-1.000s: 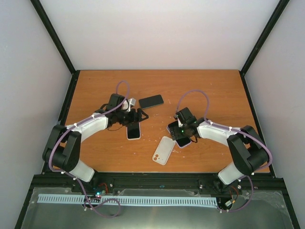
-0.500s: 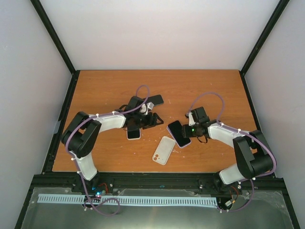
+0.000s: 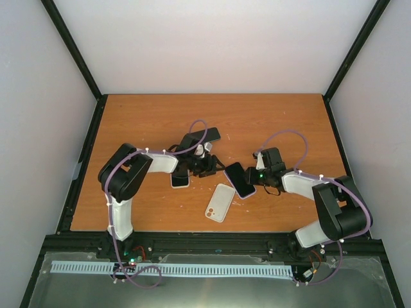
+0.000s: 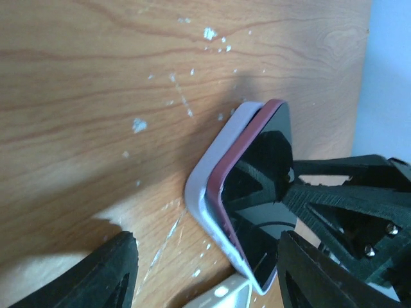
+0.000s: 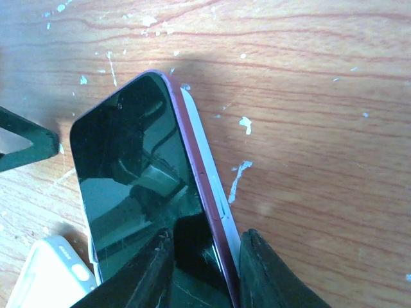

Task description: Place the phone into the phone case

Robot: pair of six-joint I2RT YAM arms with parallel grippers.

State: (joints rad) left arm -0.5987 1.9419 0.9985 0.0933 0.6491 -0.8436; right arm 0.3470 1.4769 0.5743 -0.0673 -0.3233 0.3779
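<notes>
right gripper [image 3: 252, 178]: pinching shiny black red-edged phone [image 3: 237, 179] | phone: tilted on pale purple case [image 4: 199, 192] | left gripper [image 3: 209, 168]: spread wide, just left of phone

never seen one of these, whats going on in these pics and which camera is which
Two robot arms are bolted to the near edge of a wooden table. The wide picture looks down from above; the two close-ups come from a camera on each wrist. The right gripper is clamped on a dark phone with a red edge, a pale lilac case against its back. The left gripper is open, facing that phone. Also lying there: a white case, another phone and a black phone.
</notes>
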